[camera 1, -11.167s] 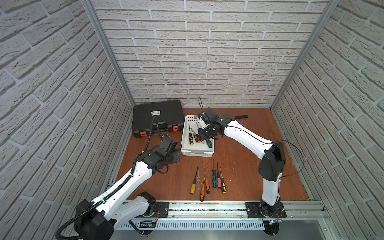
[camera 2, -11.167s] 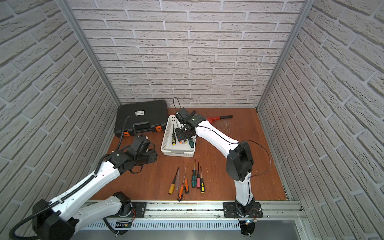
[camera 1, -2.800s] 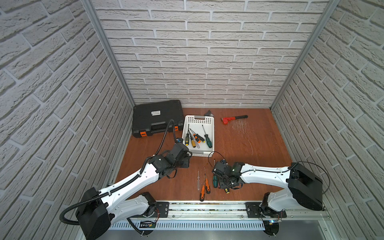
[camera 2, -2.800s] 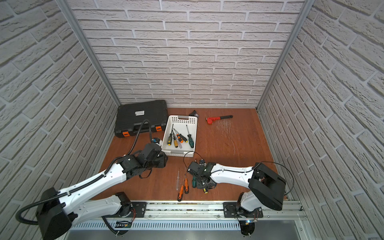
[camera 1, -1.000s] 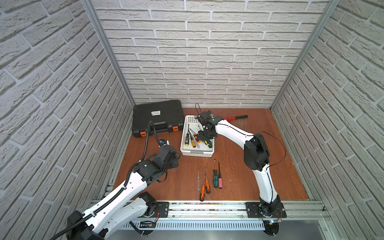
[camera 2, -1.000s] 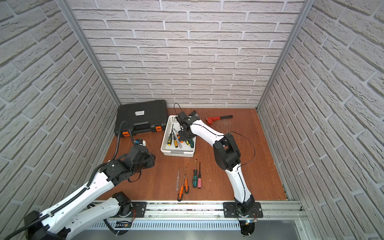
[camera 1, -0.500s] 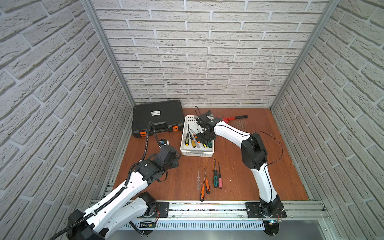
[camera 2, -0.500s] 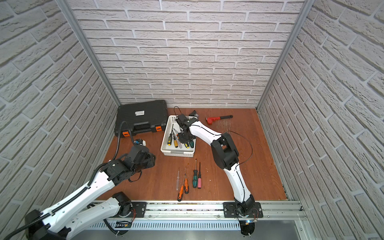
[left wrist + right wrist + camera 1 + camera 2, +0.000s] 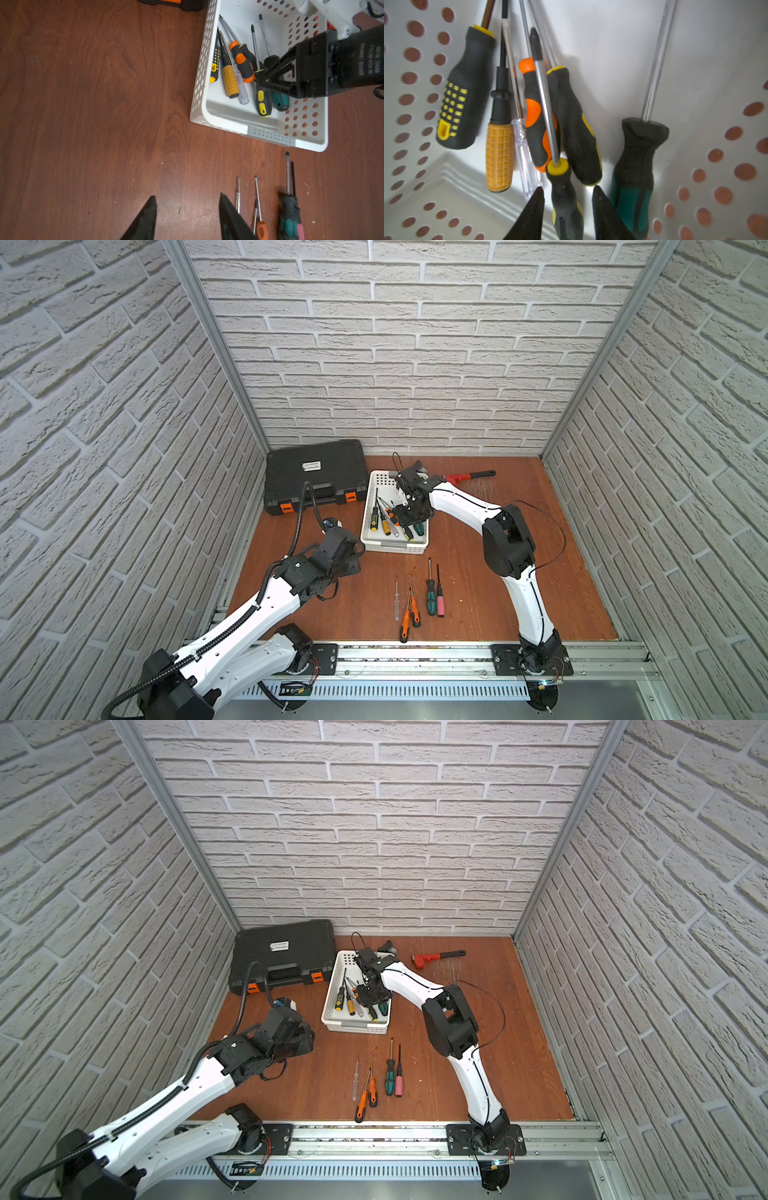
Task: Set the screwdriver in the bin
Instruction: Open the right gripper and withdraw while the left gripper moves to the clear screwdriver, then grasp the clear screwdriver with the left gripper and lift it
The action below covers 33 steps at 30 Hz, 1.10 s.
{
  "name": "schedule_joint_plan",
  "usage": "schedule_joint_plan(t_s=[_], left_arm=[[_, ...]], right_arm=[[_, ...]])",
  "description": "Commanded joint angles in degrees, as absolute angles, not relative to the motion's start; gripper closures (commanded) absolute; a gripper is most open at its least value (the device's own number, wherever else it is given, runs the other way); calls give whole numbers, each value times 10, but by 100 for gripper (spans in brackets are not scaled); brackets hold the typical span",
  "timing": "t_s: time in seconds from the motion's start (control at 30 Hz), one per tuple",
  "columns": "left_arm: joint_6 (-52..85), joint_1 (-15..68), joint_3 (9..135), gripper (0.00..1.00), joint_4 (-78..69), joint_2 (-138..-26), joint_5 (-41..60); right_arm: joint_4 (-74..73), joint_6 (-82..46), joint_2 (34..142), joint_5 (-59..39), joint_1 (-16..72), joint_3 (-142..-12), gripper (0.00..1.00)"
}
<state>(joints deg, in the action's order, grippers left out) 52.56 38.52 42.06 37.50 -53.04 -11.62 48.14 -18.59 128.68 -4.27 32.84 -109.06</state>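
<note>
Bright, even light; soft shadows inside the bin [image 9: 612, 41]; top views bow at edges.

White perforated bin [image 9: 200, 83] holds a heap of screwdrivers [image 9: 230, 83] — the right gripper [image 9: 262, 80] dips among their handles. Nearer, the left gripper [image 9: 187, 199], jaws apart, hangs beside loose screwdrivers [image 9: 287, 218].

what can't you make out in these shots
In both top views the right pincer hides what lies under it in the bin.
In the right wrist view the bottom edge cuts off the black-yellow screwdriver.
The black case label is too small.
</note>
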Motion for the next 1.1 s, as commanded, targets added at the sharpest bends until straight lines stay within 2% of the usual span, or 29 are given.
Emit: schedule_joint_plan(t_s=[0.0,0.13,0.3,0.57,0.7,1.07], left_arm=[[525,384,434,51,368,-538,-80],[525,397,427,53,367,-561,-28],[532,468,420,54,365,-585,6],[591,597,401,53,312,-638,32],[614,622,410,51,303,-681,18],[613,646,451,51,289,-809,11]], right_arm=[[470,-179,1216,-66,328,-1090,59],[457,-176,1160,-76,332,-1067,59],[425,-176,1066,-85,339,-994,59],[318,-226,859,-63,344,-756,61],[293,-251,783,-47,345,-663,62],[275,-263,746,-53,344,-592,63]])
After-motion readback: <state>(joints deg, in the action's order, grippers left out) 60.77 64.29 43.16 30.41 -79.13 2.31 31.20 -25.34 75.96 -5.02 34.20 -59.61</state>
